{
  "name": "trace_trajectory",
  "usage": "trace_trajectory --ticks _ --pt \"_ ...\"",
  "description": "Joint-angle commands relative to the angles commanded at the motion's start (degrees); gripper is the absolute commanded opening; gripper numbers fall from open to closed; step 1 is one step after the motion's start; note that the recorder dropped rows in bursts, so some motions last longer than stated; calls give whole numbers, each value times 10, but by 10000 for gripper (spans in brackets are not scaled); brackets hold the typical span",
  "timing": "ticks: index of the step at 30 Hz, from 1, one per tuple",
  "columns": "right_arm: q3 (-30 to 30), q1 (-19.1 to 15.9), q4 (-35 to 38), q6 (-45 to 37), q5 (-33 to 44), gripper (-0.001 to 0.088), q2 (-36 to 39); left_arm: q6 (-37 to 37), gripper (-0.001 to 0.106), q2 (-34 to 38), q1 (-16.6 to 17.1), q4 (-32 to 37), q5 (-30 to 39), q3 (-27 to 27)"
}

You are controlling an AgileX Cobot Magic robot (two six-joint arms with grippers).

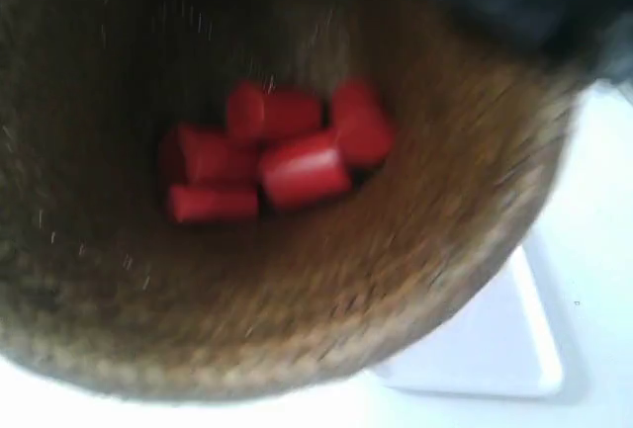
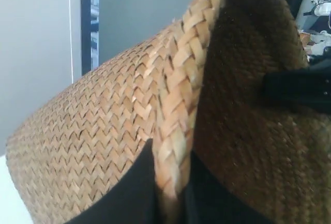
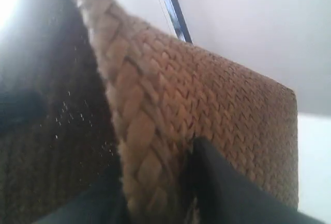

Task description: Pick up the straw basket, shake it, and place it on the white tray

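The straw basket (image 1: 475,181) fills the exterior view, blurred and raised close to the camera, its dark inside turned toward it. Several red cylinders (image 1: 277,156) lie heaped at its bottom. Below it, a corner of the white tray (image 1: 495,344) shows at the lower right. My left gripper (image 2: 173,180) is shut on the straw basket's braided rim (image 2: 178,110), one black finger outside, one inside. My right gripper (image 3: 155,180) is shut on the braided rim (image 3: 132,115) at the opposite side. The other gripper's black finger (image 2: 300,87) shows across the basket's inside.
White table surface (image 1: 603,201) shows at the right of the exterior view. A pale wall and a dark vertical post (image 2: 85,22) stand behind the basket. Clutter (image 2: 318,12) lies far back beyond the rim.
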Motion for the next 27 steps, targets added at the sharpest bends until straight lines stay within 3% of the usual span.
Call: trace_trajectory --ticks 2,6,8,9,10,12,14,16,18,20,21,24,27 --pt "-23 -4 28 21 34 0 20 -14 0 13 0 -14 26 -2" --pt "-68 29 38 8 50 0 -46 5 0 -21 0 -11 84 -55" --pt "-41 26 -17 -2 13 0 -56 17 0 -22 0 27 25 -39" --pt "-5 14 -16 -2 16 0 0 17 0 2 0 -4 -33 4" --pt "2 12 -11 5 28 0 25 17 0 11 0 -22 -35 17" --pt "-17 21 14 25 67 0 22 24 0 10 0 -22 43 -2" --pt "-52 37 14 25 39 0 -63 26 0 -36 0 -19 91 -51" --pt "-30 34 -12 22 29 0 -69 48 0 -42 0 1 53 -31" --pt "8 10 -19 20 17 0 10 45 0 -4 0 0 -31 33" --pt "-20 4 75 83 85 0 33 30 0 -1 0 -10 31 4" --pt "-36 14 95 73 105 0 17 30 0 -15 0 -5 61 -21" --pt "-56 39 60 20 70 0 -46 19 0 -43 0 11 78 -61" --pt "-27 31 13 14 1 0 -26 12 0 -32 0 63 13 -18"
